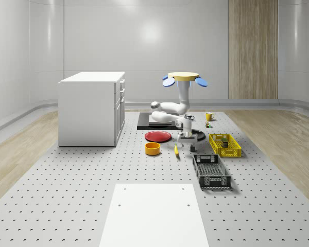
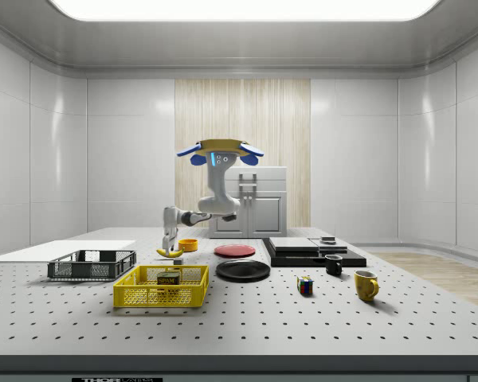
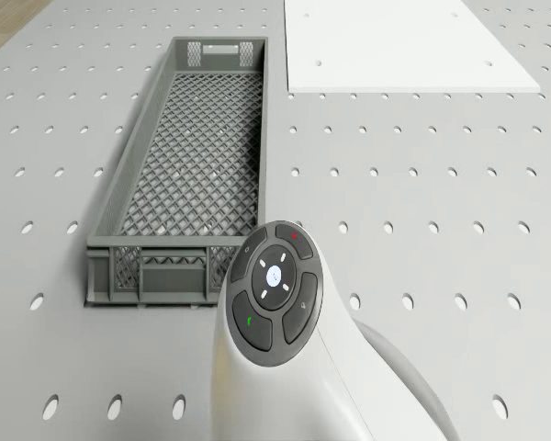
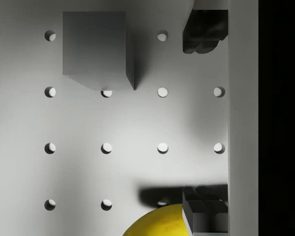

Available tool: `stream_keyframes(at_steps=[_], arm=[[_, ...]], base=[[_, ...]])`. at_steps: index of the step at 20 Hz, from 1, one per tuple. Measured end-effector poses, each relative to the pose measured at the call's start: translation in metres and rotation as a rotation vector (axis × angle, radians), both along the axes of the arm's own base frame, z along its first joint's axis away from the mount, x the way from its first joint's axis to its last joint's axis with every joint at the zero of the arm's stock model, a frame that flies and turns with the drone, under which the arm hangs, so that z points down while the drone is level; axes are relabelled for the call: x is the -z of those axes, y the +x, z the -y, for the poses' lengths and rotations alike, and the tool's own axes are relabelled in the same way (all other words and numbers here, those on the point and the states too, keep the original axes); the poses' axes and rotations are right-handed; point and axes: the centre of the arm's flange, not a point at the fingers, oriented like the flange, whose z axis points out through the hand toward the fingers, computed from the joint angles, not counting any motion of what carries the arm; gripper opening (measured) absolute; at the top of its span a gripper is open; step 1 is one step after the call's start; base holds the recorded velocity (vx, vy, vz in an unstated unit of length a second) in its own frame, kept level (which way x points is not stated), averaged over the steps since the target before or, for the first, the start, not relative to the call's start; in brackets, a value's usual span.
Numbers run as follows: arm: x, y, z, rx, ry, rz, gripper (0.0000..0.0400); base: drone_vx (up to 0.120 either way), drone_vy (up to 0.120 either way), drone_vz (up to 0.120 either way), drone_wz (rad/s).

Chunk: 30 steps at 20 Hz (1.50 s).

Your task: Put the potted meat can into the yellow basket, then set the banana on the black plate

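I am hovering above the perforated bench (image 1: 67,180), my drone body (image 1: 184,77) floating over the far side of the black plate (image 2: 243,270), near the dark slab. My arm is reaching down toward the banana (image 1: 176,150), which is lying on the bench between the orange bowl (image 1: 153,148) and the grey crate (image 3: 188,165). My claw (image 4: 205,123) is hanging spread just above the bench, its two dark fingertips (image 4: 205,32) well apart and nothing between them; in the wrist view one end of the banana is sitting right beside one fingertip. The potted meat can (image 2: 169,278) is already sitting inside the yellow basket (image 2: 161,288). The red plate (image 1: 158,136) is lying next to the black plate, just beyond the orange bowl. A yellow mug (image 2: 366,284) is standing well apart at the side view's right.
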Motion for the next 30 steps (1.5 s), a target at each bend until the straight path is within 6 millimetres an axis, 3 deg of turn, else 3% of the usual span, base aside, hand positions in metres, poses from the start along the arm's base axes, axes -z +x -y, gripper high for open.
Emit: stream_keyframes(at_steps=[15, 30], arm=[[0.000, 0.000, 0.000, 0.000, 0.000, 0.000, 0.0400], [-0.034, 0.000, -0.009, 0.000, 0.000, 0.000, 0.0400]], base=[[0.032, -0.120, 0.000, 0.000], [0.000, -0.003, 0.000, 0.000]])
